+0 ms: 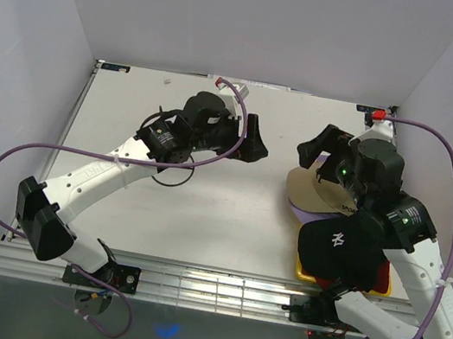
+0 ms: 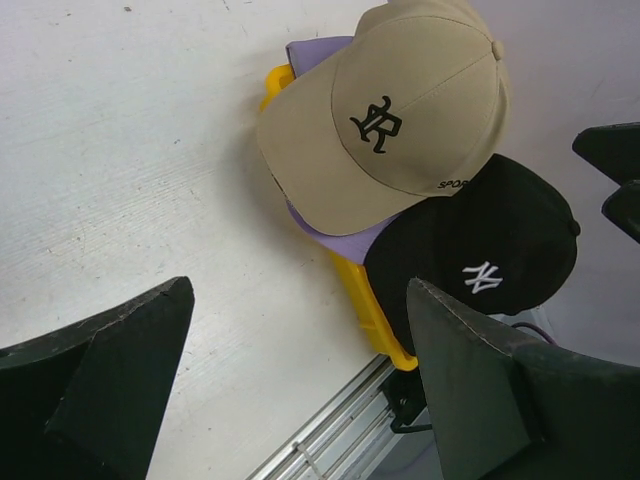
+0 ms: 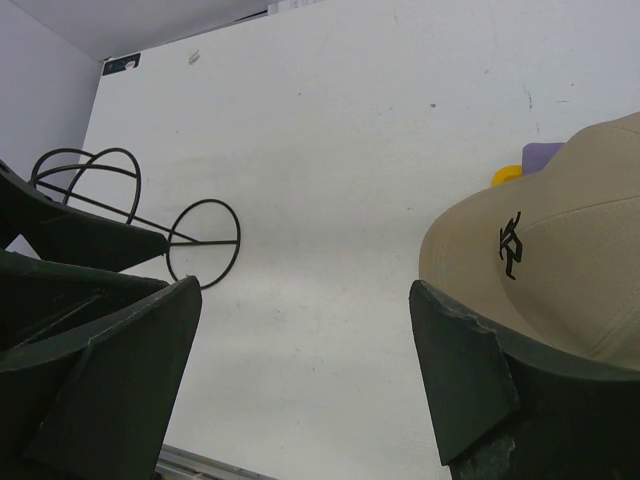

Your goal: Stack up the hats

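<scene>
A tan cap (image 1: 308, 193) with a black logo lies on a lavender cap (image 2: 340, 236), whose edge shows under its brim. A black cap with a white NY logo (image 1: 339, 242) lies just in front of them, overlapping a yellow tray (image 1: 306, 274). A dark red patch (image 1: 380, 276), perhaps the dark red cap, shows under the black one. The white cap is hidden. My left gripper (image 1: 249, 143) is open and empty above the table, left of the caps. My right gripper (image 1: 318, 155) is open and empty just behind the tan cap (image 3: 560, 270).
A black wire stand (image 3: 185, 238) lies on the table by the left arm, its ring also showing in the top view (image 1: 172, 179). The table's metal rail (image 1: 215, 286) runs along the near edge. White walls enclose the sides and back.
</scene>
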{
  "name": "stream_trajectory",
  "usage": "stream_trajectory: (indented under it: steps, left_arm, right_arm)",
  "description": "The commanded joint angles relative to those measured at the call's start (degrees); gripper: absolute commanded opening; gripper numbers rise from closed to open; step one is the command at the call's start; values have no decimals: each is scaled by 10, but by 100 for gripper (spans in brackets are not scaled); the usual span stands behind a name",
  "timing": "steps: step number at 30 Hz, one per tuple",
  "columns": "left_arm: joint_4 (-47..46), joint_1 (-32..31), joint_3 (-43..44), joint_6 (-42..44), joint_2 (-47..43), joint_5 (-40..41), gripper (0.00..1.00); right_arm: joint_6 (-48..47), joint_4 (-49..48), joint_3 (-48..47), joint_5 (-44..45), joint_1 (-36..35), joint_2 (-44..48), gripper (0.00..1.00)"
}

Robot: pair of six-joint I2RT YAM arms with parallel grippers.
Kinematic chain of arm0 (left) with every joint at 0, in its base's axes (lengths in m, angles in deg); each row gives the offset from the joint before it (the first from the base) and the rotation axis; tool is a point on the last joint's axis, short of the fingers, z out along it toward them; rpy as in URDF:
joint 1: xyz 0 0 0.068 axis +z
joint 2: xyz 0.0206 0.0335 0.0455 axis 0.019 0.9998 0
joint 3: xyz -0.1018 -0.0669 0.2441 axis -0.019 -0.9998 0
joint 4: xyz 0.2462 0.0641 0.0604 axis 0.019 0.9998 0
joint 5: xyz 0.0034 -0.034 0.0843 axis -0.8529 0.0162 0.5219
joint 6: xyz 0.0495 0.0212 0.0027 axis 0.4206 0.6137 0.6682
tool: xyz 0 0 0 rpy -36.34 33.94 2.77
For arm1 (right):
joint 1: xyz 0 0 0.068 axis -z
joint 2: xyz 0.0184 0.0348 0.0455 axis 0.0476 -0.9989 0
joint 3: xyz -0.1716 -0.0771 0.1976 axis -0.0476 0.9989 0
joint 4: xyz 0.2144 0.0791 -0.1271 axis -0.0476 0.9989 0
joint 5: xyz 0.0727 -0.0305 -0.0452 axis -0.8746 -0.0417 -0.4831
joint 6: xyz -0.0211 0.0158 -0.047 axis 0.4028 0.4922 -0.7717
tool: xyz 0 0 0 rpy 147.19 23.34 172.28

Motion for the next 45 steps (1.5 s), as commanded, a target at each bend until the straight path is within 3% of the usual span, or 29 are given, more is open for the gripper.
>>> stream_trajectory:
  steps: [1, 9, 16, 25, 41, 45]
  left_arm:
    - [-19, -1, 0, -5, -24, -5, 98]
    - [-28, -6, 3, -7, 2, -12, 95]
    - [-25, -15, 14, 0, 22, -7, 93]
    - [-34, -34, 23, 15, 65, -12, 94]
    - [-28, -43, -5, 17, 23, 4, 94]
    - [-24, -42, -7, 14, 13, 2, 94]
  right_arm:
    - [-9, 4, -28, 9, 0, 9, 89]
    - [-30, 65, -81, 32, 11, -54, 89]
    - [-54, 130, -173, -71, 174, -144, 90]
    - [-52, 141, -100, -98, 288, -139, 93]
    - [-49, 112, -55, -76, 350, -175, 100]
    - [-45, 94, -47, -78, 359, -189, 95]
